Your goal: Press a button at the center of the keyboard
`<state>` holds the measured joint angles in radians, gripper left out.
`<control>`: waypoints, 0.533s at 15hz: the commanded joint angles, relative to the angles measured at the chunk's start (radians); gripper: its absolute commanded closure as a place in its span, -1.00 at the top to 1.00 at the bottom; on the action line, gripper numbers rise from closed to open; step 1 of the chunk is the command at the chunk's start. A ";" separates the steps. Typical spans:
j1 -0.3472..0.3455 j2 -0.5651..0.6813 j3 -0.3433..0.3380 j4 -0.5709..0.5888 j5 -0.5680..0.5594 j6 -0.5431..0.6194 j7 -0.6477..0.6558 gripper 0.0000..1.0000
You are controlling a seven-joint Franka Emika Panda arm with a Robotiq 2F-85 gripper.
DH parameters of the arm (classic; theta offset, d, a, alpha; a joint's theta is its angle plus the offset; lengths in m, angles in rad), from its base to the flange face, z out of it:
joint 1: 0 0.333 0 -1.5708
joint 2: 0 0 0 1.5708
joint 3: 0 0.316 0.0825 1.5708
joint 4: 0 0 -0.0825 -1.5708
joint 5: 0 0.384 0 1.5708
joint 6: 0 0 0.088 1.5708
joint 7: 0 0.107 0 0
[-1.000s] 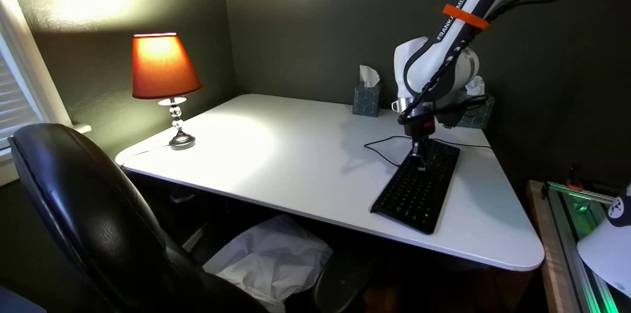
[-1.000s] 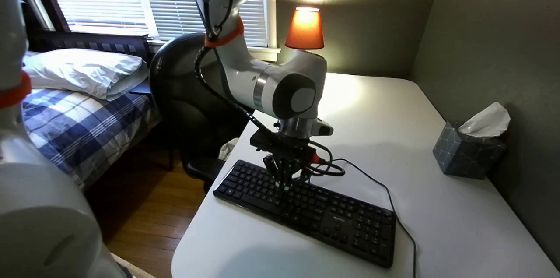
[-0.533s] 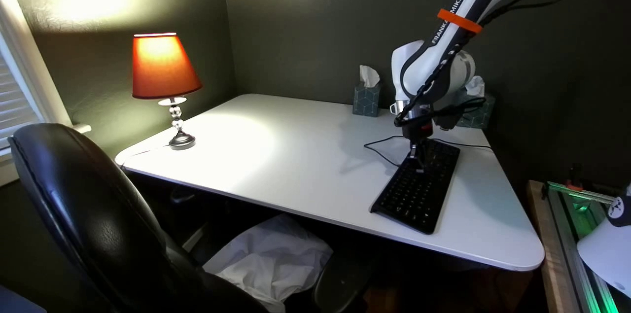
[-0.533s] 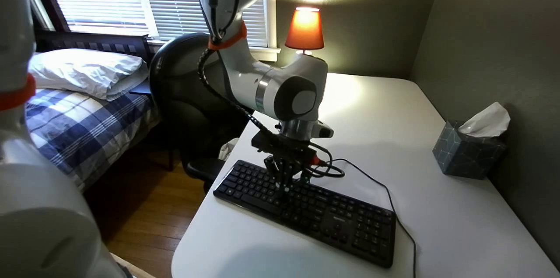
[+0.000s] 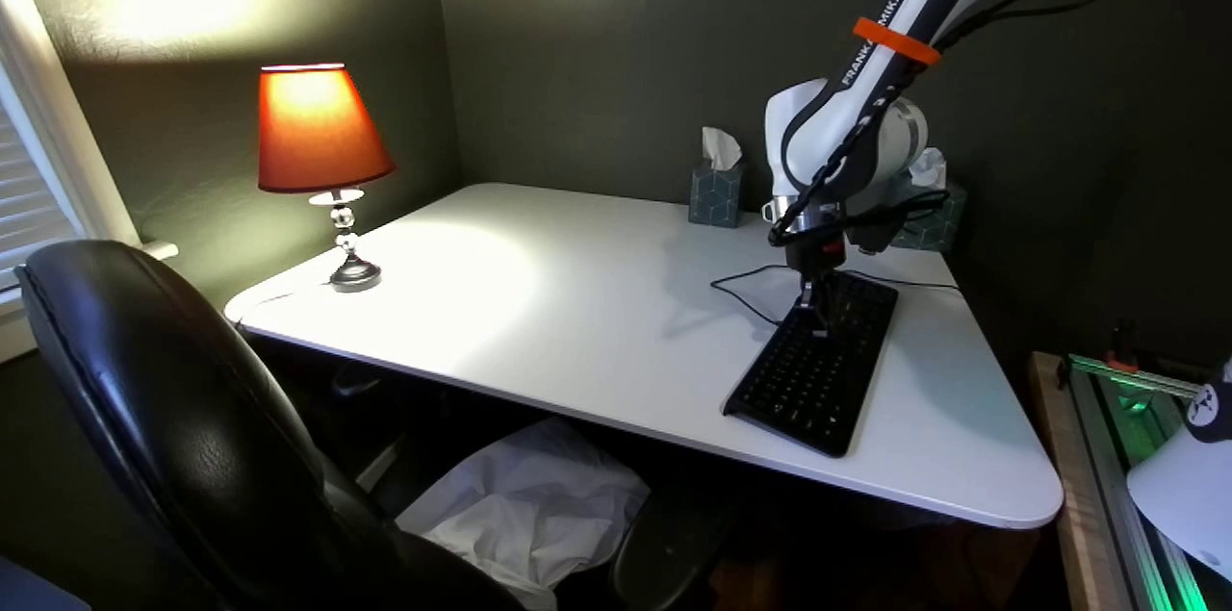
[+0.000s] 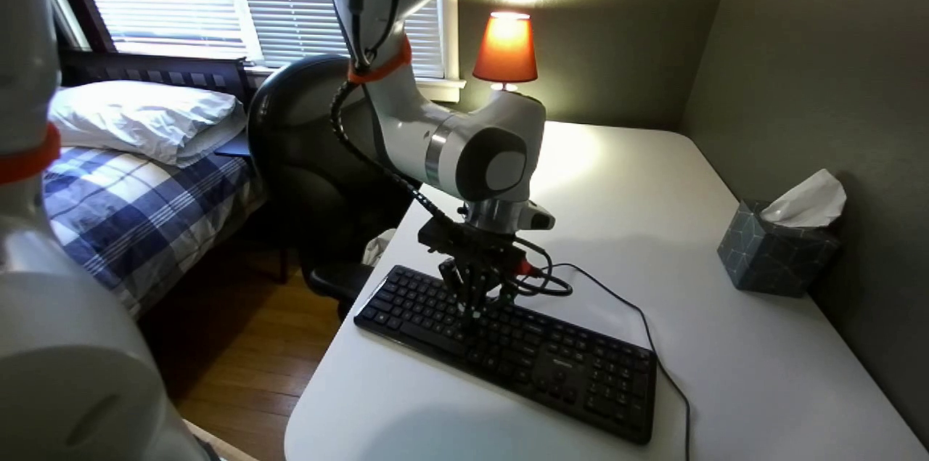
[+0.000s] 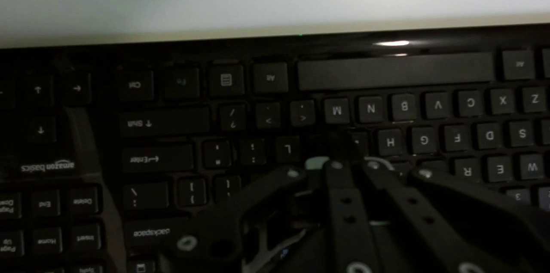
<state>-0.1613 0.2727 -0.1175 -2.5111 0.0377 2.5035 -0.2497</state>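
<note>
The black keyboard [image 5: 804,390] lies flat near the desk's front right part, its thin cable on the desk. It also shows in an exterior view [image 6: 559,374] and in the wrist view [image 7: 163,123], where its letters stand upside down. My gripper [image 7: 343,144] points down at the middle letter keys, with its fingers together and nothing seen between them. Its dark tips cover the keys between L and H, beside the M key. In both exterior views the gripper [image 5: 821,327] [image 6: 470,312] is low over the keyboard; whether the tips touch a key I cannot tell.
The white desk [image 5: 577,303] bears a lit red lamp [image 5: 322,130] and two tissue boxes [image 5: 715,195] [image 5: 932,216] by the wall. One tissue box [image 6: 776,247] stands beyond the keyboard. A black chair [image 5: 173,438] stands at the desk's front edge.
Over the last second the arm has lowered and shifted very slightly over the keyboard. Between half a second ago and now it is almost still. The keyboard has not moved.
</note>
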 commanded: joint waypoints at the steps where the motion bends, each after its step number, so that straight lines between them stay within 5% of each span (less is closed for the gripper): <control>1: -0.018 0.040 0.013 0.033 0.022 -0.022 0.002 -1.00; 8: -0.025 0.046 0.009 0.043 0.032 -0.042 0.000 -1.00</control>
<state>-0.1664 0.2838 -0.1171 -2.4897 0.0515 2.4716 -0.2497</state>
